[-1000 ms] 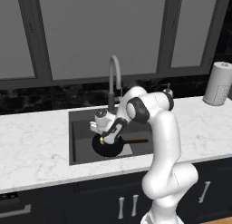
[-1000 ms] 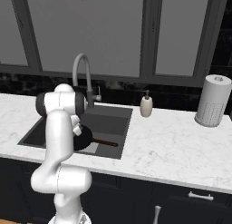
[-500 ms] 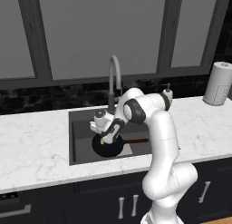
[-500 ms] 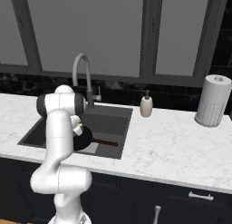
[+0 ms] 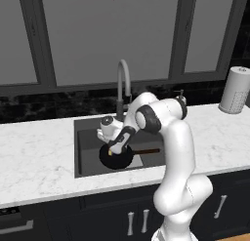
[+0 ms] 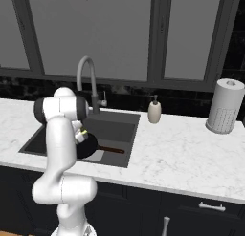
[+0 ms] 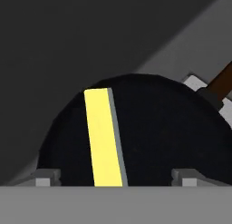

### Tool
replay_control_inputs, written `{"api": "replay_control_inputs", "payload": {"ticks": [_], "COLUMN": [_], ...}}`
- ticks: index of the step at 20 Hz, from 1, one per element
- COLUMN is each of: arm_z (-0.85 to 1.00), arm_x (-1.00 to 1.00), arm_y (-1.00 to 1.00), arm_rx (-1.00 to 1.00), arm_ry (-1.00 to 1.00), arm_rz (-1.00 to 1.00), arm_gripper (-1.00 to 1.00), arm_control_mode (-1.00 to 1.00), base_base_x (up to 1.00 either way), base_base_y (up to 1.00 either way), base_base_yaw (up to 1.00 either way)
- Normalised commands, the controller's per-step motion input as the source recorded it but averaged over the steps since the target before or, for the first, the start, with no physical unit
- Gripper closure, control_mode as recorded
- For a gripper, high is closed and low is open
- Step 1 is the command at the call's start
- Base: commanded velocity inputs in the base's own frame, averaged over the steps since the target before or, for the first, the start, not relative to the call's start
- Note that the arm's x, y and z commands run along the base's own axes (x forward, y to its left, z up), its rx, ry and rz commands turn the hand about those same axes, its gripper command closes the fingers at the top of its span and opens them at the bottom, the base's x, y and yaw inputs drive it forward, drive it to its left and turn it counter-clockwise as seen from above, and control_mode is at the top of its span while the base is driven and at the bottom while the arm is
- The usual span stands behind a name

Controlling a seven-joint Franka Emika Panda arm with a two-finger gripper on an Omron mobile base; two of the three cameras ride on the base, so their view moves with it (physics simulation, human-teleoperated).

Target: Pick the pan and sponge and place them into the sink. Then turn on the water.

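The black pan (image 5: 117,158) lies in the dark sink (image 5: 88,137), its reddish-brown handle (image 5: 147,151) pointing right. My gripper (image 5: 113,150) hangs low over the pan and is open. In the hand view the yellow sponge (image 7: 104,137) stands on edge over the pan (image 7: 172,128), between my wide-spread fingertips (image 7: 45,177) and touching neither. From the right base view the sponge (image 6: 84,133) shows as a small yellow spot by the pan (image 6: 90,147). No water is in view at the faucet (image 5: 122,81).
White marble counter (image 5: 39,157) surrounds the sink. A soap dispenser (image 6: 154,111) stands right of the faucet (image 6: 86,72). A paper towel roll (image 6: 224,106) is at the far right. Dark window panels rise behind the counter.
The jaws have gone from shut on the sponge to wide apart, letting it go over the pan. The arm has barely moved.
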Motion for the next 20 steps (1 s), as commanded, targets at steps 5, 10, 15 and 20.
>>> {"api": "replay_control_inputs", "payload": {"ticks": [5, 10, 15, 20], "arm_z": [0.53, 0.58, 0.71, 0.83], "arm_x": [-0.47, -0.4, -0.2, -0.17], "arm_y": [0.0, 0.0, 0.0, 0.0], "arm_rx": [0.0, -0.02, 0.0, -0.01], "arm_ry": [-0.14, -0.2, -0.16, -0.16], "arm_rz": [-0.02, -0.03, -0.02, -0.01], "arm_gripper": [-1.0, -1.0, -1.0, -1.0], "arm_control_mode": [-1.0, -1.0, -1.0, -1.0], "base_base_x": [0.0, 0.0, 0.0, 0.0], "base_base_y": [0.0, 0.0, 0.0, 0.0], "base_base_yaw": [0.0, 0.0, 0.0, 0.0]}}
